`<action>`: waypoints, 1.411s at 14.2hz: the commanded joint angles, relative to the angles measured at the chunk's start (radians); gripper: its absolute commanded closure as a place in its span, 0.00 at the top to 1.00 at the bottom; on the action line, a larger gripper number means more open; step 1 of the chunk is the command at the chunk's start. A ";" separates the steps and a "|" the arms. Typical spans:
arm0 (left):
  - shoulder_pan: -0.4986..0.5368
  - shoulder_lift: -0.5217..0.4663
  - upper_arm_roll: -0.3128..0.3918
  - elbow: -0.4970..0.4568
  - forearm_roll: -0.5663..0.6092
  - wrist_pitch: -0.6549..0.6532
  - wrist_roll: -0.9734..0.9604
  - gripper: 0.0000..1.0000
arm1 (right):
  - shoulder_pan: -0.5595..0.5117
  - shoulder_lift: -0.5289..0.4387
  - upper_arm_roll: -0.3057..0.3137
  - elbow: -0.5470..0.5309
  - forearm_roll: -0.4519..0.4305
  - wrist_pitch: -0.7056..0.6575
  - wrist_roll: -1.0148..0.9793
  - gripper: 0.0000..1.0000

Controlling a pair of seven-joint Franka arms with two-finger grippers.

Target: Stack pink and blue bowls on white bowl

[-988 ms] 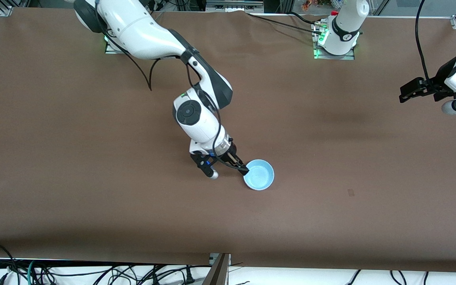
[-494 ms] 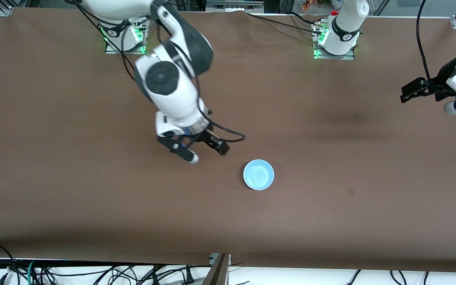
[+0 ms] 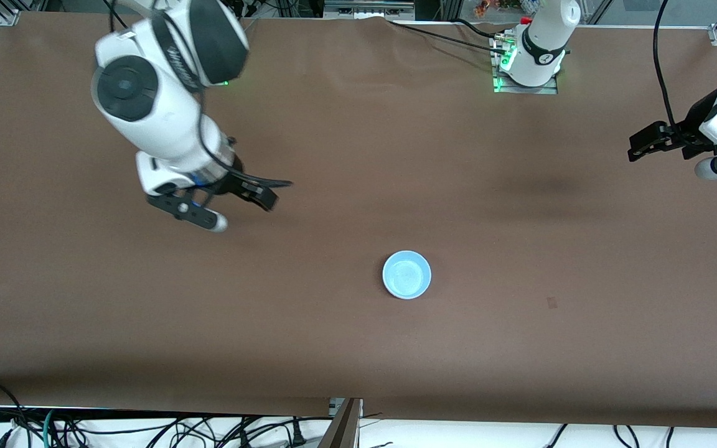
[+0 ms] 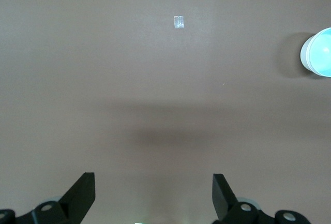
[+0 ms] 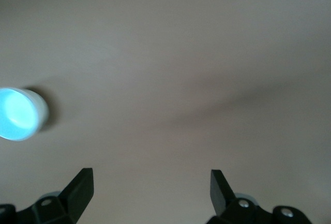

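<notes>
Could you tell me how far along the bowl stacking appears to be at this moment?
It looks finished: the blue bowl sits on top of one stack, and a white rim beneath it shows in the left wrist view. Pink is hidden. Nothing is in hand: the right gripper hangs open, clear of the stack, and the left gripper waits open.

Brown table (image 3: 520, 348) open on all sides of the blue bowl (image 3: 406, 274), the sole obstacle; right gripper (image 3: 234, 205) and left gripper (image 3: 642, 144) both well apart from it
</notes>
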 commanded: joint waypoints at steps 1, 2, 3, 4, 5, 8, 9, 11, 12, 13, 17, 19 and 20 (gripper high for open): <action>-0.002 -0.005 -0.001 0.012 0.025 -0.008 0.007 1.00 | 0.006 -0.120 -0.103 -0.141 0.029 -0.050 -0.168 1.00; -0.002 -0.005 -0.001 0.012 0.025 -0.008 0.008 1.00 | 0.006 -0.123 -0.157 -0.140 0.047 -0.077 -0.224 1.00; -0.002 -0.005 -0.001 0.012 0.025 -0.008 0.008 1.00 | 0.006 -0.138 -0.198 -0.140 0.056 -0.099 -0.278 1.00; -0.002 -0.005 -0.001 0.012 0.025 -0.008 0.008 1.00 | 0.003 -0.152 -0.223 -0.143 0.057 -0.116 -0.312 1.00; -0.002 -0.005 -0.001 0.012 0.025 -0.008 0.008 1.00 | -0.012 -0.179 -0.234 -0.163 0.057 -0.116 -0.337 1.00; -0.001 -0.008 -0.001 0.010 0.023 -0.011 0.014 1.00 | -0.197 -0.272 -0.149 -0.218 0.055 -0.162 -0.505 1.00; 0.002 -0.009 0.000 0.012 0.023 -0.013 0.016 1.00 | -0.277 -0.298 -0.086 -0.239 0.049 -0.167 -0.553 1.00; 0.004 -0.008 0.002 0.012 0.023 -0.011 0.018 1.00 | -0.403 -0.359 0.034 -0.287 -0.001 -0.157 -0.597 1.00; 0.004 -0.008 0.000 0.012 0.023 -0.011 0.016 1.00 | -0.434 -0.393 0.065 -0.315 -0.053 -0.157 -0.614 1.00; 0.004 -0.008 0.000 0.010 0.023 -0.011 0.014 1.00 | -0.452 -0.411 0.101 -0.328 -0.101 -0.160 -0.622 1.00; 0.004 -0.005 0.000 0.010 0.023 -0.007 0.011 1.00 | -0.521 -0.419 0.143 -0.316 -0.123 -0.184 -0.665 1.00; 0.004 -0.005 0.000 0.010 0.023 -0.008 0.011 1.00 | -0.521 -0.425 0.142 -0.312 -0.124 -0.183 -0.667 1.00; 0.004 -0.006 0.000 0.010 0.023 -0.008 0.010 1.00 | -0.521 -0.425 0.142 -0.309 -0.123 -0.183 -0.665 1.00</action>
